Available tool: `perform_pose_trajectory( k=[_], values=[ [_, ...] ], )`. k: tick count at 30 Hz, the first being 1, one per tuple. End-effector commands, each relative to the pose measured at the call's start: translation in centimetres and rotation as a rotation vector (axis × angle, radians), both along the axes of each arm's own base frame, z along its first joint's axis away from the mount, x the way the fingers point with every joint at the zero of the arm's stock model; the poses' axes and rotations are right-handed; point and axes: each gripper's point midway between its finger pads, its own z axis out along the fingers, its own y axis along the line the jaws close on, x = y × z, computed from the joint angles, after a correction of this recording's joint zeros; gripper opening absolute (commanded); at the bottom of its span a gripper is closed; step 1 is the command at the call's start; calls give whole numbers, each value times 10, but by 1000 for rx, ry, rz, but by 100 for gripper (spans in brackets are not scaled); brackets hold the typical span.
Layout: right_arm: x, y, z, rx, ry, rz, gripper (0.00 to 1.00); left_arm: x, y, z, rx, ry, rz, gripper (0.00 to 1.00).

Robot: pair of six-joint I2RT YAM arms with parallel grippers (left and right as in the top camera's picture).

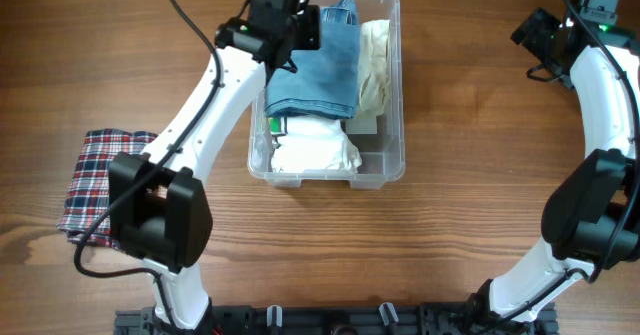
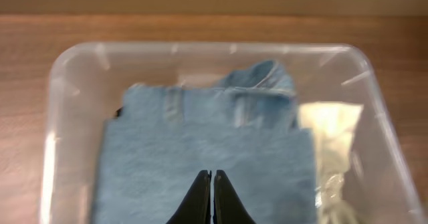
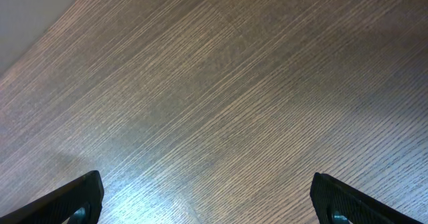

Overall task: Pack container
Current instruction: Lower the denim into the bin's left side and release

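left pincer point(image 2: 211, 182) pressed together over denim point(image 2: 200, 144) in container point(image 2: 57, 117); right pincer point(image 3: 210, 207) spread above table point(image 3: 234, 83).

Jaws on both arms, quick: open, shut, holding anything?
Left gripper: jaws shut, nothing held, over the blue jeans.
Right gripper: jaws open, empty, over the wooden table.

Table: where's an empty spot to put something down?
Bare wooden table lies between the clear rectangular plastic container and the white right arm, and in front of the container. Crowded: the container is filled with folded blue denim and white cloth; a red plaid cloth lies by the left arm.
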Motion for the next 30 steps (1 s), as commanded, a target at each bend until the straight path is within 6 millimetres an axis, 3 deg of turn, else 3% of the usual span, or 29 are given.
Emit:
perform_pose_trajectory(
  k=[1, 6, 11, 16, 18, 23, 26, 28, 29, 30],
  values=[
    [0, 2, -9, 8, 15, 4, 100, 5, -36, -22, -81, 23, -93, 4],
    [0, 2, -9, 8, 15, 4, 100, 12, -56, -56, -86, 39, -123, 4],
    [0, 2, -9, 8, 15, 4, 100, 11, -56, -96, -58, 107, -121, 4],
    [0, 2, -9, 8, 15, 4, 100, 13, -53, -93, -51, 97, -117, 8],
    [0, 2, -9, 8, 15, 4, 100, 15, -49, -85, -46, 81, -104, 9],
    [0, 2, -9, 9, 15, 3, 100, 11, -18, -4, -21, -40, -48, 25],
    [0, 2, -9, 8, 15, 4, 100, -4, 18, 35, 9, -50, 21, 38],
    [0, 2, -9, 8, 15, 4, 100, -19, 43, 43, 31, -7, 56, 54],
    [0, 2, -9, 9, 15, 3, 100, -28, 60, 44, 46, 29, 82, 69],
    [0, 2, -9, 8, 15, 4, 100, -35, 74, 44, 57, 63, 104, 98]
  ],
)
